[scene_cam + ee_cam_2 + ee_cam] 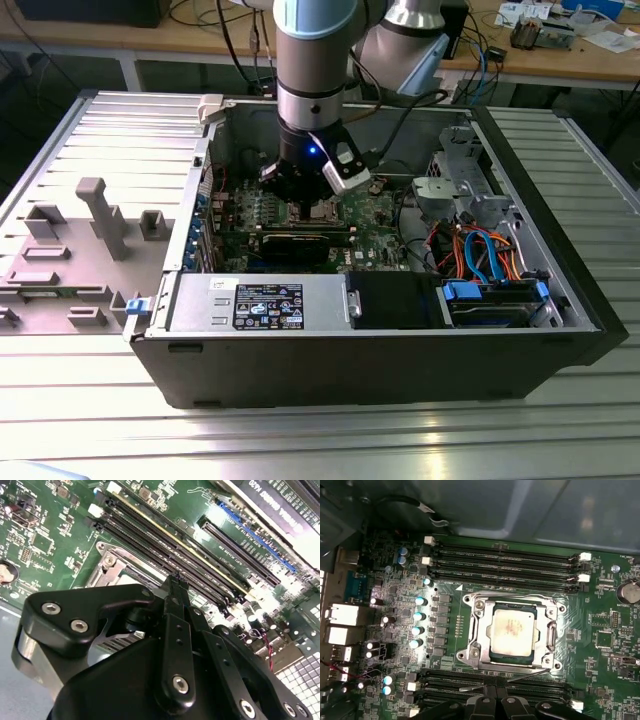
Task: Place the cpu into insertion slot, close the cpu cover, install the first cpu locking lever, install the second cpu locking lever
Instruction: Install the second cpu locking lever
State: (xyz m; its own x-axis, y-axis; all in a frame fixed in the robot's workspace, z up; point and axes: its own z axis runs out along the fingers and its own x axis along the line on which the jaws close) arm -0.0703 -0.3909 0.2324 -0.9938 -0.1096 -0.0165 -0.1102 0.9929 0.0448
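Gripper (494, 696) fingers pressed together, empty — low by a thin lever (530, 676) at socket edge. The cpu (512, 629) sits in the insertion slot (476, 630), the cpu cover (551, 636) down; lever step likely — needs careful hooking.

Computer case (400, 370) lies open on slatted table (300, 440). Circuit board (395, 605) sits inside case, toward exterior view's left; drive bay (495, 300) with cables toward exterior view's right. Cpu (512, 629) sits in insertion slot (476, 652), cpu cover (551, 630) down around it. Memory slots (505, 565) flank socket on two opposite sides. Gripper (495, 696) over slot bank beside socket.
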